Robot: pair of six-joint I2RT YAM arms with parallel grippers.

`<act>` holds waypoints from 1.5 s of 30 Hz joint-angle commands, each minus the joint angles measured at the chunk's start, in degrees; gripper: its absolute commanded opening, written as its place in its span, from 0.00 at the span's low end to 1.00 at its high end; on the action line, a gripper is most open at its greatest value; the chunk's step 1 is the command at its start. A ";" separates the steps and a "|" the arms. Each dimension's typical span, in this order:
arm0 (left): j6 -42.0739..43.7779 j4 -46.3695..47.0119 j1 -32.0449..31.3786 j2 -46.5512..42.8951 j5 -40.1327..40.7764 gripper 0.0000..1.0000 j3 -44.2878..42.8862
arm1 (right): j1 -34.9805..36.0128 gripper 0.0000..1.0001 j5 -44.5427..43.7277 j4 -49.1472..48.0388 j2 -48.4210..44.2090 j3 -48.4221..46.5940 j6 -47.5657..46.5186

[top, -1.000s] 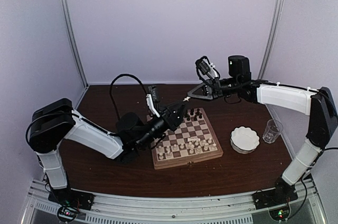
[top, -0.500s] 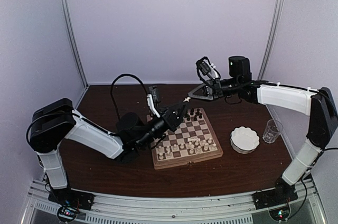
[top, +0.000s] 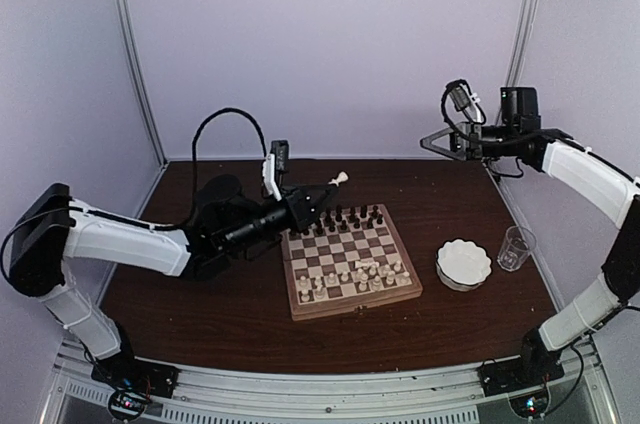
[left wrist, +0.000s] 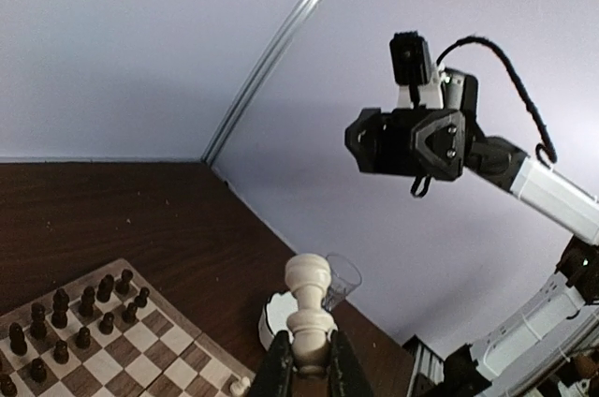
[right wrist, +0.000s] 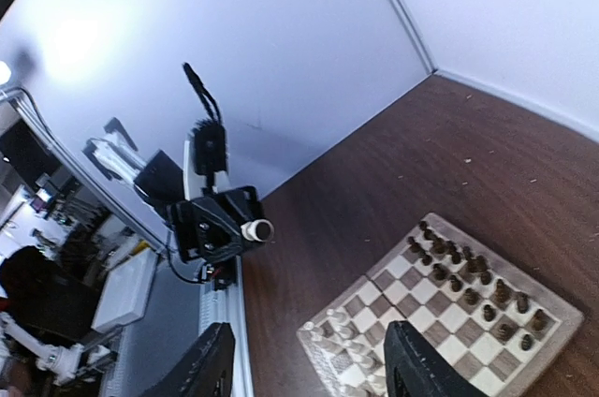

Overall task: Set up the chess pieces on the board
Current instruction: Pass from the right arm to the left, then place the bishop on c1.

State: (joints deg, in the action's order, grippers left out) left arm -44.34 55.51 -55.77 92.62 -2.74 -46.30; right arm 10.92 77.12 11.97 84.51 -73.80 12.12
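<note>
The board (top: 356, 303) lies mid-table, with dark chess pieces (top: 352, 216) along its far rows and cream ones (top: 356, 278) along its near rows. My left gripper (top: 325, 191) hovers above the board, shut on a cream chess piece (top: 340, 180). In the left wrist view that piece (left wrist: 308, 308) stands up between the two fingers (left wrist: 281, 371), pinched at its head. My right gripper (top: 433, 142) hangs high at the back right, open and empty. In the right wrist view its fingers (right wrist: 211, 366) stand wide apart over the board (right wrist: 440, 322).
A white scalloped bowl (top: 463, 264) and a clear glass cup (top: 516, 247) stand right of the board. The left wrist view shows the right arm's gripper (left wrist: 412, 139) facing it across the dark table. The tent's purple walls close the back and sides.
The grippers were together over the board. The right one has opened and drawn back up to the right; the left has pulled back left with the cream piece.
</note>
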 commanded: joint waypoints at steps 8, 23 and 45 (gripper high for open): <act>28.27 -88.56 0.52 2.47 -14.77 0.01 -38.41 | -3.21 0.62 -10.60 19.29 -11.94 10.23 -30.47; 34.01 -122.22 -1.45 23.77 -17.94 0.00 -65.10 | -3.25 0.62 -13.27 22.39 -12.35 9.94 -34.73; 33.35 -130.28 -5.00 38.25 -9.64 0.00 -79.11 | -3.27 0.61 -12.96 23.09 -12.09 9.82 -35.57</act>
State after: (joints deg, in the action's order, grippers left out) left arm -11.25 -73.84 -60.29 128.97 -13.02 -123.04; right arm 7.97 64.25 34.54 73.69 -63.81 -22.70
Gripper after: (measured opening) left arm 0.109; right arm 0.614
